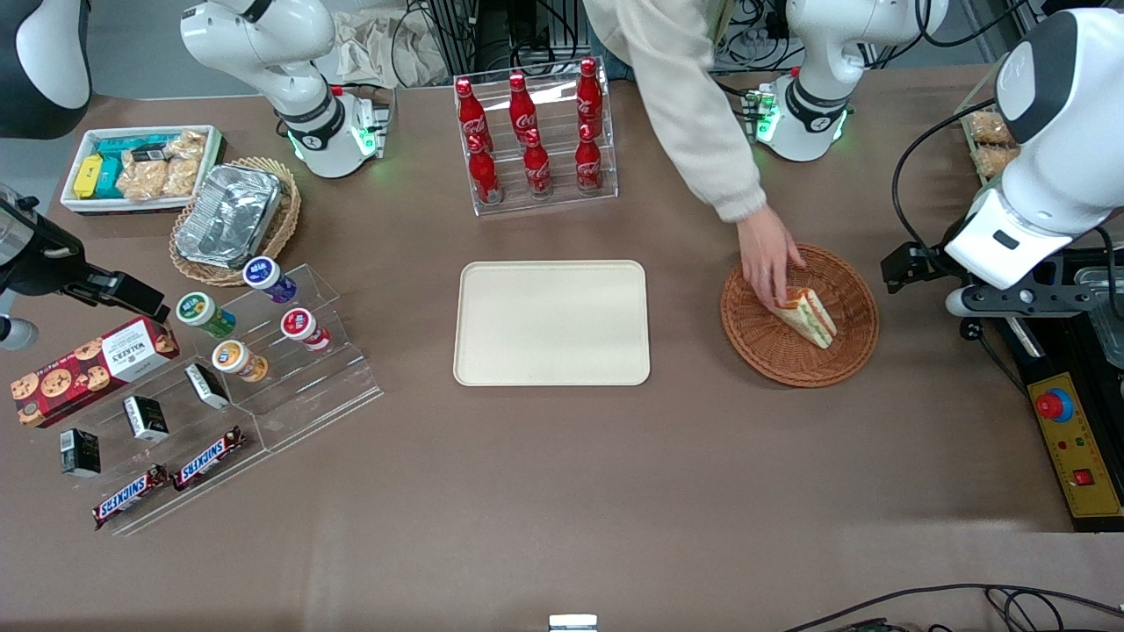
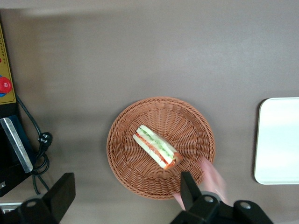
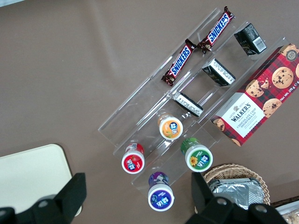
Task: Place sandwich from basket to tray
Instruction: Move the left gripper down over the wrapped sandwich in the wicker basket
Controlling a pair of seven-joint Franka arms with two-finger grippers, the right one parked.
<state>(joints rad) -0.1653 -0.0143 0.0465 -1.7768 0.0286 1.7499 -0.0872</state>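
Sandwich lying diagonal in basket, hand touching it, tool above, fingers apart, tray centre frame.

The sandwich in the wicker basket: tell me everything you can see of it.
The sandwich is a triangular wedge of pale bread with red, orange and green filling layers showing along its cut edge. It lies on its side in the reddish-brown woven basket. A person's hand touches it. The gripper hangs above the basket, jaws open, touching nothing.

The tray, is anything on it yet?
Empty: the tray shows bare; the sandwich lies in the basket. The gripper hovers open above the basket.
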